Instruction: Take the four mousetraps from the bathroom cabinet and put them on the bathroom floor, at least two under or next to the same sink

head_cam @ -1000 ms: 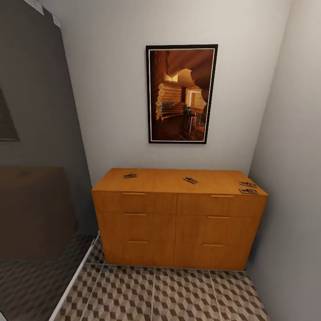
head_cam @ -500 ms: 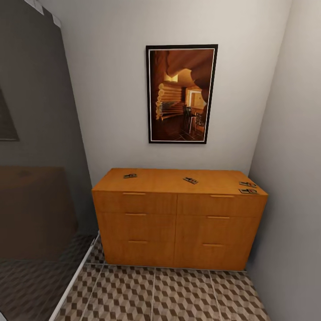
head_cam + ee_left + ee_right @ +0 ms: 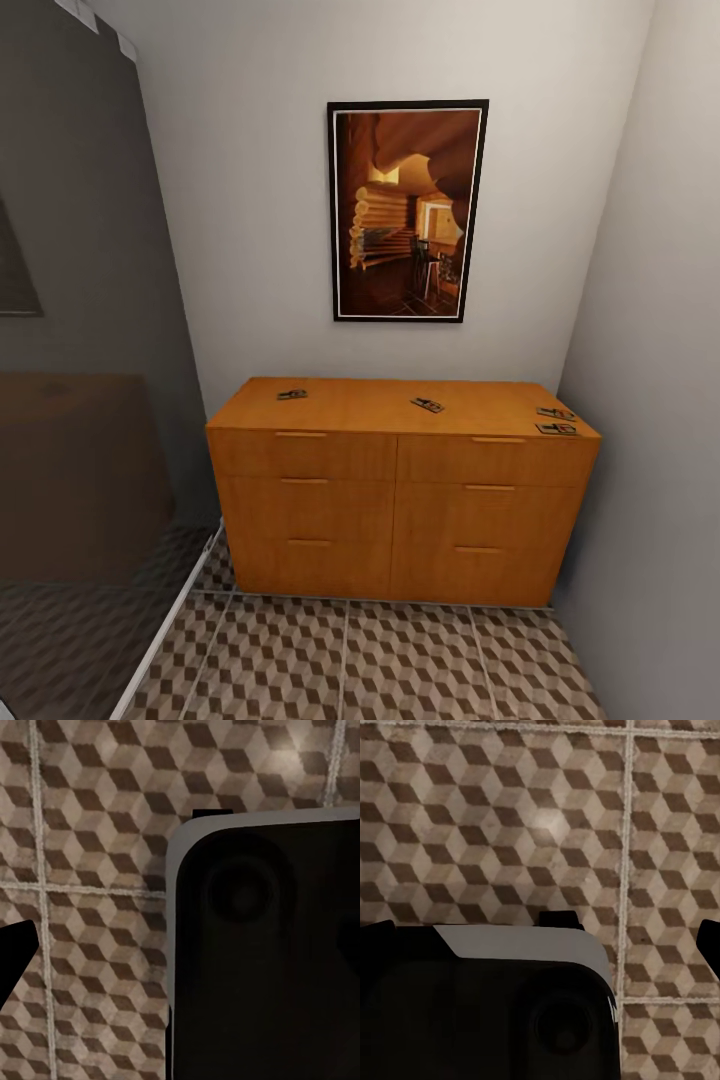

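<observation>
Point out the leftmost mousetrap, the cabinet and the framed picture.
leftmost mousetrap [image 3: 292, 394], head view, middle of its board.
cabinet [image 3: 350, 500], head view, left drawer front.
framed picture [image 3: 407, 210], head view, centre of the print.

The cabinet [image 3: 400, 490] looks like orange-brown wood with a smooth, satin finish that catches a soft sheen along its top, and its slim bar handles match the same wood tone. The mousetraps [image 3: 427, 405] on it read as small dark grey boards with pale metal parts. The bathroom floor [image 3: 400, 660] is tile, printed in brown, beige and white cubes, slightly mottled and matt with a faint glare spot and pale grout lines. The walls [image 3: 250, 200] look like flat matt paint. The picture [image 3: 407, 210] has a dark, smooth frame. A black robot part [image 3: 270, 952] with a pale rim looks like smooth matt plastic.
</observation>
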Robot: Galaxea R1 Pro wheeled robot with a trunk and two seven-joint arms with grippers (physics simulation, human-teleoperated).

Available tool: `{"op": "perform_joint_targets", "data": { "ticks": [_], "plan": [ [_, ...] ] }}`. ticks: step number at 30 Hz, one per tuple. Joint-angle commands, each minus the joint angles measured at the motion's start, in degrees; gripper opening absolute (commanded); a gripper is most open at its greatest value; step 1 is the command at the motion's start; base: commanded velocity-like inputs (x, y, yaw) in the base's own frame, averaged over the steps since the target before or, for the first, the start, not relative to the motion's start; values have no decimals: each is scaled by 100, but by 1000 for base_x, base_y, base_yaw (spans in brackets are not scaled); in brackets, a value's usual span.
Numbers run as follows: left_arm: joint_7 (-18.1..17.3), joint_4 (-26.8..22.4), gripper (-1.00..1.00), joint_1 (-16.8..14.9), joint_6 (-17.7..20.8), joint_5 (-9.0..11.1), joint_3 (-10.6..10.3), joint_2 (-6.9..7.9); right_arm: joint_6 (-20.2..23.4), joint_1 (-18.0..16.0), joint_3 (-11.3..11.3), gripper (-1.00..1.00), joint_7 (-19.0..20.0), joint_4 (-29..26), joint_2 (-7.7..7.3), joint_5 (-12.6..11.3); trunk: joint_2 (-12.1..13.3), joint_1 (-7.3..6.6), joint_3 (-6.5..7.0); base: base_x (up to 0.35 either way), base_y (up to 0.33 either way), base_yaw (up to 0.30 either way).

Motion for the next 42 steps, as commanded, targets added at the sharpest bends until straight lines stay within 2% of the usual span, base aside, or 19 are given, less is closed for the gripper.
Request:
{"op": "perform_joint_targets", "data": {
  "ticks": [1, 42],
  "plan": [
    [15, 11, 100, -4, -32, -3, -2, -2, -17, -3, 4, 100, -21, 5, 2, 2, -3, 0, -5, 0, 0, 0],
    [17, 11, 100, -4, -30, -3, -2, -1, -17, -3, 4, 100, -21, 5, 2, 2, -3, 0, -5, 0, 0, 0]
  ]
}}
